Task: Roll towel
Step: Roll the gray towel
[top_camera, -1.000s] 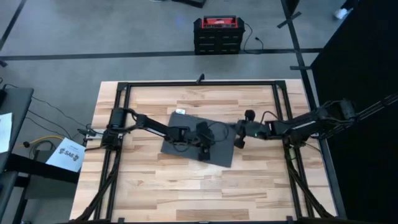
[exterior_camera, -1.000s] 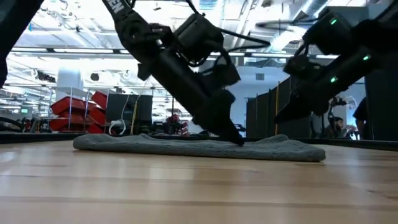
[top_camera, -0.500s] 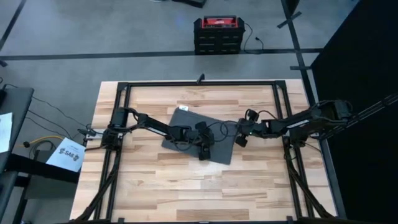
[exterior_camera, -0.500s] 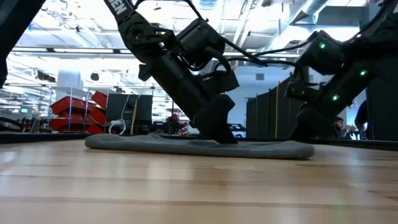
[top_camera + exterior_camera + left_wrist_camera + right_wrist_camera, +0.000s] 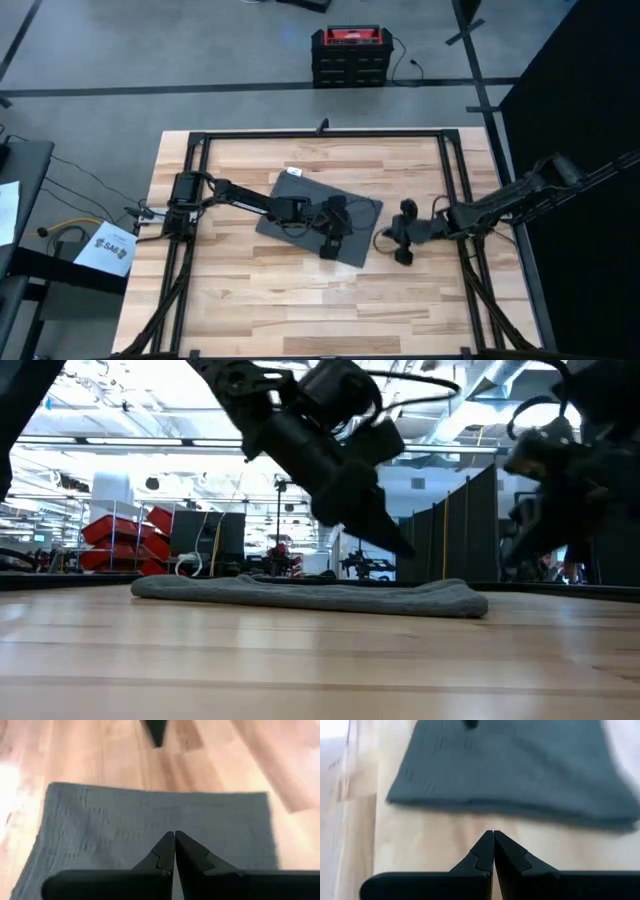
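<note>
Right gripper (image 5: 402, 256) has backed off the towel (image 5: 300, 198) since half a second ago, now over bare counter (image 5: 250, 300) just beside the cloth's right edge; left gripper (image 5: 405, 550) has lifted clear of it. Towel lies flat near the counter's middle, white tag (image 5: 293, 175) at its far edge. Left gripper hovers above the towel's near side, jaws together. Right gripper's jaws also together, holding nothing.

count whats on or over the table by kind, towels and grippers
towel: 1, dark grey, lying flat
grippers: 2, the left gripper over the towel, the right gripper over bare wood beside it, both shut and empty
total: 3
</note>
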You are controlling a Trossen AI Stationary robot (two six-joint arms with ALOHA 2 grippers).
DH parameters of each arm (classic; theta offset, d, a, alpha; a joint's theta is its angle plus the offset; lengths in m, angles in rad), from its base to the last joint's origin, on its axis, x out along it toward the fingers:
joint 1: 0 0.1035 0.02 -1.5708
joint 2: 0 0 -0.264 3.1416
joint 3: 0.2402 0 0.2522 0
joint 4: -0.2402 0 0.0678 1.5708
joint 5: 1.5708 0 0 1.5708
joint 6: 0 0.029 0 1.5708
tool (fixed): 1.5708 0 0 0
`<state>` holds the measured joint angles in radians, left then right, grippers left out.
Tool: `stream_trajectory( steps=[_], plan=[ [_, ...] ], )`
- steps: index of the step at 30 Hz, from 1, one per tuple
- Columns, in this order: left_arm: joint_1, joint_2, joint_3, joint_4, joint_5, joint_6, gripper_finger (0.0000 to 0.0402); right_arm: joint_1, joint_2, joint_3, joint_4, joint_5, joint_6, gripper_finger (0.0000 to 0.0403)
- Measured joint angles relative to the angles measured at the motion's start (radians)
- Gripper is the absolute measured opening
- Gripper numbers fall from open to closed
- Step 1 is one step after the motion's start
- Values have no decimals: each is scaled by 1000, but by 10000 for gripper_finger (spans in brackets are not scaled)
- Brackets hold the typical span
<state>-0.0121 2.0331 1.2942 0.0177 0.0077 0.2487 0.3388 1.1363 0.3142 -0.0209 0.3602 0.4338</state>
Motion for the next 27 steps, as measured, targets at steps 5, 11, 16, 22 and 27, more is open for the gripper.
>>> stream_trajectory(
  steps=[5, 11, 16, 22, 27],
  plan=[
    [47, 26, 51, -70, 38, 48, 0, 60, 145, -1, 104, 50, 93, 2],
    [62, 103, 59, -113, 81, 46, 0, 14, 322, 11, 227, 59, 101, 40],
    [62, 124, 62, -96, 81, 35, 0, -27, 385, 67, 221, 55, 46, 92],
    [62, 125, 61, -97, 79, 17, 0, -48, 294, 113, 143, 51, -79, 144],
    [62, 128, 59, -73, 77, 7, 0, -101, 208, 124, 137, 57, -149, 166]
  ],
)
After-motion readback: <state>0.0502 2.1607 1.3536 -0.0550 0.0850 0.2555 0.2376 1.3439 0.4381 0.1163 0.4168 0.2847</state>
